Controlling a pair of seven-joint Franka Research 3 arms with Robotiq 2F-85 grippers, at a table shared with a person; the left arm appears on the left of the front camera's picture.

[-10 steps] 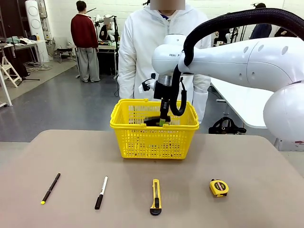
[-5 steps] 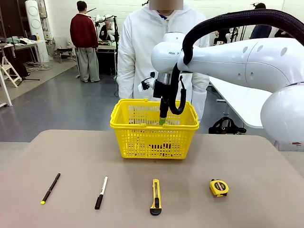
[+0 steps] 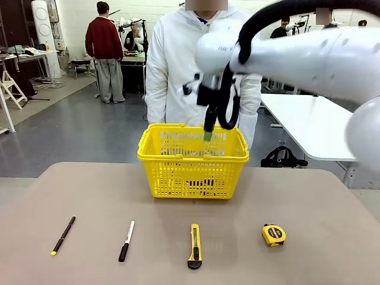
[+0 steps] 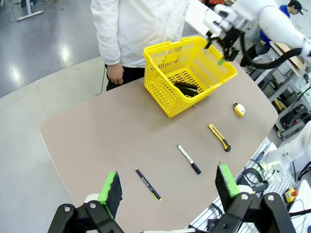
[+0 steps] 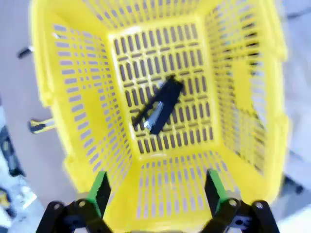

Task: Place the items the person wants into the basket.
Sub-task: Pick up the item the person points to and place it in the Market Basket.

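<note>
Right tool (image 5: 158,190) poised over basket (image 3: 155,155), jaws spread full, nothing gripped. Left tool (image 4: 170,187) high over worktop (image 3: 320,202), likewise wide and empty. Black object (image 5: 160,108) flat on basket floor. Utility knife (image 3: 195,244) and tape measure (image 3: 274,234) both on worktop at near edge, well apart from basket. Judged: between picks, neither item in basket yet. Next: lift right tool out and draw it back to the right, away from basket.
</note>
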